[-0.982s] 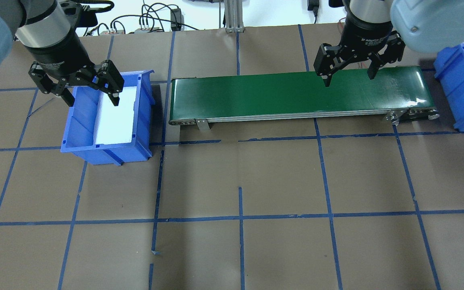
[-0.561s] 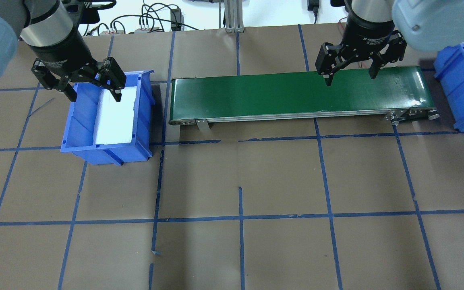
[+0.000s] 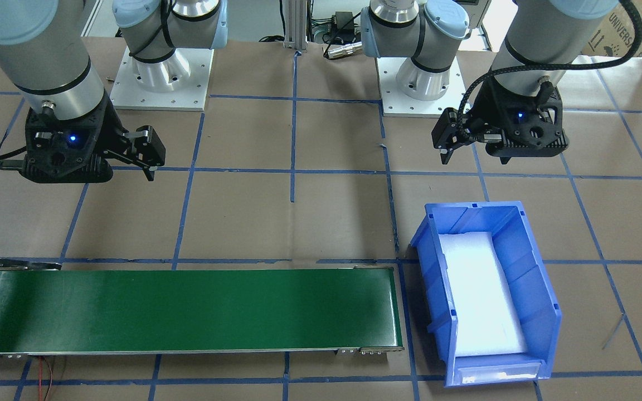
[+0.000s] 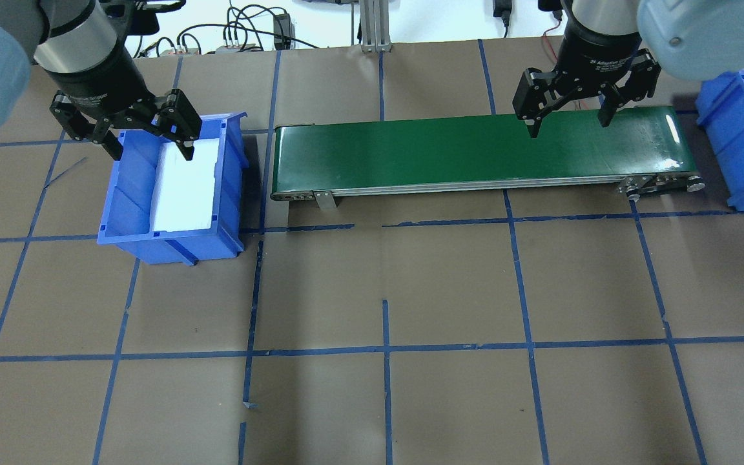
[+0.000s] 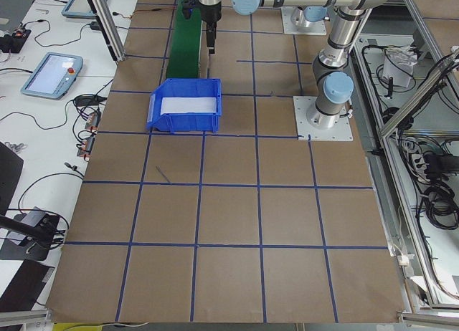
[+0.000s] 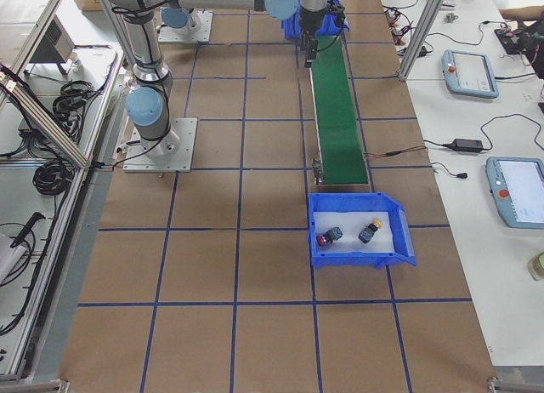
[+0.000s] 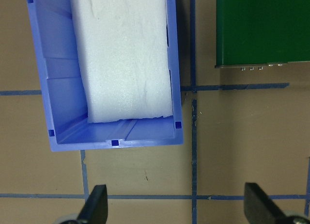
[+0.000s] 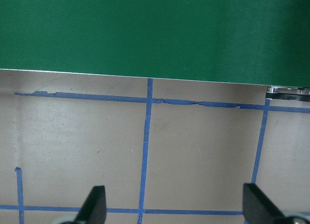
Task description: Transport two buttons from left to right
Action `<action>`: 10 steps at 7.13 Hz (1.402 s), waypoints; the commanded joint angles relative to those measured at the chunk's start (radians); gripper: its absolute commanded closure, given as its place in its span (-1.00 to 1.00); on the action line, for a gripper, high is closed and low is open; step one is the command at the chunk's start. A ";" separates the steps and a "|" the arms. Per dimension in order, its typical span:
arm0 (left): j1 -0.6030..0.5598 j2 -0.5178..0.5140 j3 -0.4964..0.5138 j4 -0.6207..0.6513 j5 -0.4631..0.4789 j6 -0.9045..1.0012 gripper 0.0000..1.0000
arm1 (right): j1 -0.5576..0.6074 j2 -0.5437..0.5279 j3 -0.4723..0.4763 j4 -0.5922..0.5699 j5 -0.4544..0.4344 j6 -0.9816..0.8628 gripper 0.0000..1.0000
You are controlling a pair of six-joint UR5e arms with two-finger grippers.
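Note:
The red button (image 6: 324,238) and the yellow button (image 6: 371,230) lie on white foam in the blue bin (image 6: 364,258) past the conveyor's right end, seen in the exterior right view. In the overhead view that bin (image 4: 737,145) is cut off at the right edge. My left gripper (image 4: 151,152) is open and empty above the near end of the left blue bin (image 4: 233,187), which holds only white foam (image 7: 123,54). My right gripper (image 4: 568,128) is open and empty above the paper just on the near side of the green conveyor belt (image 4: 449,152).
The conveyor (image 3: 181,309) lies between the two bins. Brown paper with blue tape lines covers the table (image 4: 385,290). Cables and power bricks (image 4: 268,32) lie beyond the far edge.
The left gripper has drifted a little toward the far side of the table, the right one slightly to the right. Both stay open.

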 commanded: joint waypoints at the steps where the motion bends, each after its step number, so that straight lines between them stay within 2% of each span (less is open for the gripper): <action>1: 0.000 -0.001 0.010 0.059 -0.007 0.001 -1.00 | 0.001 0.005 -0.007 0.000 0.000 0.000 -1.00; 10: -0.002 0.012 0.007 0.151 -0.021 0.038 -1.00 | -0.002 0.003 0.001 -0.006 0.000 0.000 -1.00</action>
